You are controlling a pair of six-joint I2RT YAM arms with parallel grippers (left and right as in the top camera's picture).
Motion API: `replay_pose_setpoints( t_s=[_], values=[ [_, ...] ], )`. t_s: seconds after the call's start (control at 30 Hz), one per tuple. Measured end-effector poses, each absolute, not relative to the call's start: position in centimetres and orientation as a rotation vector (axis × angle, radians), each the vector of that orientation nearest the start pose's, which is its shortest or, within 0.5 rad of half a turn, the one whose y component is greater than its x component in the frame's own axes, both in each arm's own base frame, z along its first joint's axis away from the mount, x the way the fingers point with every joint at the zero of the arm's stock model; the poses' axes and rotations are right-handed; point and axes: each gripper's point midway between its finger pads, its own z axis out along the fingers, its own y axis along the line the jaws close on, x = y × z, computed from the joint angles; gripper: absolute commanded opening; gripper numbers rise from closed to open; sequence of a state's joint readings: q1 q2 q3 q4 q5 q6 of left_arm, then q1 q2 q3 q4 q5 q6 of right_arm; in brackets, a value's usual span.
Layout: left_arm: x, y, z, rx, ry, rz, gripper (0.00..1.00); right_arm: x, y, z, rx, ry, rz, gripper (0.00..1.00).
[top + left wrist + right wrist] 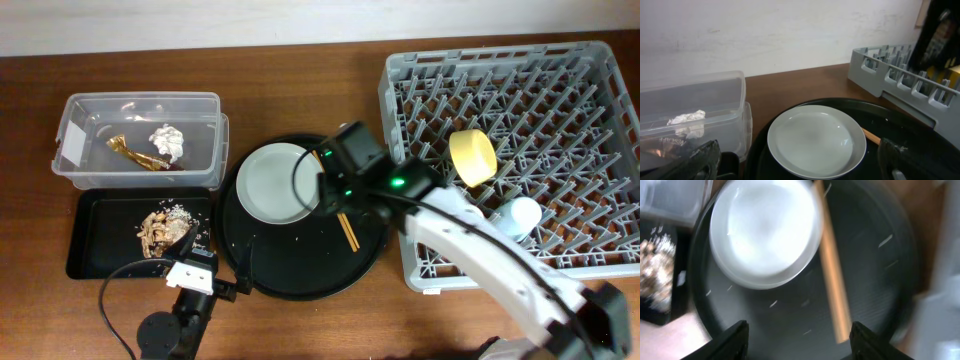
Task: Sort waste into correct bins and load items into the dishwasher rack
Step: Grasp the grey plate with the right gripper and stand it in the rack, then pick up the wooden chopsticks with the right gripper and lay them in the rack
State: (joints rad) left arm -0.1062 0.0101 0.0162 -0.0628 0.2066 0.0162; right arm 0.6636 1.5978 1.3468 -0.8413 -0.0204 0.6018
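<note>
A pale grey plate (278,183) (815,140) (765,235) lies on the big round black tray (300,270). Wooden chopsticks (348,232) (871,135) (832,280) lie just to its right. My right gripper (335,192) (800,340) hovers open and empty above the tray, between plate and chopsticks. My left gripper (205,262) (800,165) is open and empty at the tray's left edge. The clear tub (140,100) (690,95) holds the tissue (167,140) (686,118) and gold wrapper (135,153). Food scraps (163,228) lie in the shallow black tray (95,260). The pink cup is out of view.
The grey rack (560,90) (890,75) stands at the right and holds a yellow bowl (472,157) and a light blue cup (520,215). My right arm reaches across the rack's front left corner. A black cable loops at the front left.
</note>
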Motion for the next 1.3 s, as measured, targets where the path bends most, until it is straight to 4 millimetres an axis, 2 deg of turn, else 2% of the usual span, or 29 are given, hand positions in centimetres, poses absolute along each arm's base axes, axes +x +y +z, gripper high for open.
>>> replay_pose_setpoints(
  t_s=[0.03, 0.07, 0.1, 0.13, 0.2, 0.23, 0.27, 0.3, 0.47, 0.5, 0.53, 0.6, 0.63, 0.67, 0.7, 0.73, 0.8, 0.87, 0.9, 0.97, 1.0, 1.07, 1.1, 1.13, 1.17, 1.2, 1.23, 1.27, 1.3],
  values=[
    [23.7, -6.1, 16.4, 0.258, 1.611, -0.237, 0.99, 30.3, 25.7, 13.6, -0.003, 2.803, 0.465, 0.58],
    [23.7, -6.1, 16.4, 0.258, 1.611, -0.237, 0.99, 30.7, 26.8, 11.0, 0.101, 2.86, 0.489, 0.56],
    [23.7, -6.1, 16.4, 0.258, 1.611, -0.237, 0.99, 31.3, 27.5, 9.6, 0.147, 2.871, 0.503, 0.55],
    [23.7, -6.1, 16.4, 0.258, 1.612, -0.237, 0.99, 31.9, 28.3, 7.2, 0.216, 2.894, 0.509, 0.53],
    [23.7, -6.1, 16.4, 0.258, 1.611, -0.237, 0.99, 32.1, 28.6, 3.6, 0.336, 2.949, 0.479, 0.49],
    [23.7, -6.1, 16.4, 0.258, 1.611, -0.237, 0.99, 32.2, 28.7, 2.4, 0.372, 2.96, 0.468, 0.39],
    [23.7, -6.1, 16.4, 0.258, 1.611, -0.237, 0.99, 32.2, 28.7, 1.7, 0.408, 2.966, 0.461, 0.33],
    [23.7, -6.1, 16.4, 0.258, 1.612, -0.237, 0.99, 32.3, 28.7, 0.8, 0.459, 2.972, 0.455, 0.05],
    [23.7, -6.1, 16.4, 0.258, 1.611, -0.237, 0.99, 31.1, 27.8, 0.7, 0.541, 3.02, 0.399, 0.04],
    [23.7, -6.1, 16.4, 0.258, 1.611, -0.237, 0.99, 31.3, 27.6, 1.7, 0.505, 3.002, 0.405, 0.04],
    [23.7, -6.1, 16.4, 0.258, 1.611, -0.237, 0.99, 31.8, 27.3, 3.6, 0.434, 2.96, 0.427, 0.04],
    [23.7, -6.1, 16.4, 0.258, 1.611, -0.237, 0.99, 33.9, 25.0, 11.2, 0.303, 2.769, 0.483, 0.04],
    [23.7, -6.1, 16.4, 0.258, 1.611, -0.237, 0.99, 34.5, 22.2, 15.4, 0.274, 2.656, 0.445, 0.04],
    [23.7, -6.1, 16.4, 0.258, 1.611, -0.237, 0.99, 35.1, 17.5, 20.6, 0.295, 2.499, 0.352, 0.04],
    [23.7, -6.1, 16.4, 0.258, 1.611, -0.237, 0.99, 35.4, 11.2, 25.4, 0.365, 2.318, 0.169, 0.04],
    [23.7, -6.1, 16.4, 0.258, 1.611, -0.237, 0.99, 35.2, 3.5, 28.9, 0.48, 2.155, -0.118, 0.04],
    [23.7, -6.1, 16.4, 0.258, 1.611, -0.237, 1.0, 34.0, -5.2, 31.0, 0.606, 2.027, -0.518, 0.04],
    [23.7, -6.1, 16.4, 0.258, 1.611, -0.237, 0.99, 33.6, -11.5, 30.3, 0.724, 1.993, -0.815, 0.04],
    [23.7, -6.1, 16.4, 0.258, 1.61, -0.237, 1.0, 34.1, -13.0, 29.3, 0.747, 2.004, -0.901, 0.04],
    [23.7, -6.1, 16.4, 0.258, 1.612, -0.237, 0.99, 36.0, -15.1, 25.1, 0.722, 2.073, -1.123, 0.04],
    [23.7, -6.1, 16.4, 0.258, 1.611, -0.237, 0.99, 37.0, -15.5, 23.6, 0.683, 2.092, -1.205, 0.04],
    [23.7, -6.1, 16.4, 0.258, 1.61, -0.237, 0.99, 38.5, -15.7, 21.2, 0.589, 2.135, -1.323, 0.04],
    [23.7, -6.1, 16.4, 0.258, 1.611, -0.237, 0.99, 38.8, -15.5, 20.9, 0.56, 2.148, -1.344, 0.04],
    [23.7, -6.1, 16.4, 0.258, 1.611, -0.237, 0.99, 39.2, -15.1, 21.1, 0.537, 2.141, -1.342, 0.11],
    [23.7, -6.1, 16.4, 0.258, 1.611, -0.237, 0.99, 39.5, -14.5, 21.1, 0.498, 2.153, -1.339, 0.25],
    [23.7, -6.1, 16.4, 0.258, 1.611, -0.237, 0.99, 40.0, -13.6, 20.9, 0.442, 2.173, -1.324, 0.47],
    [23.7, -6.1, 16.4, 0.258, 1.611, -0.237, 0.99, 40.4, -12.4, 20.8, 0.38, 2.19, -1.315, 0.58],
    [23.7, -6.1, 16.4, 0.258, 1.611, -0.237, 0.99, 40.9, -10.0, 20.7, 0.271, 2.21, -1.302, 0.71],
    [23.7, -6.1, 16.4, 0.258, 1.611, -0.237, 0.99, 41.0, -6.8, 20.5, 0.149, 2.23, -1.27, 0.73]
  ],
)
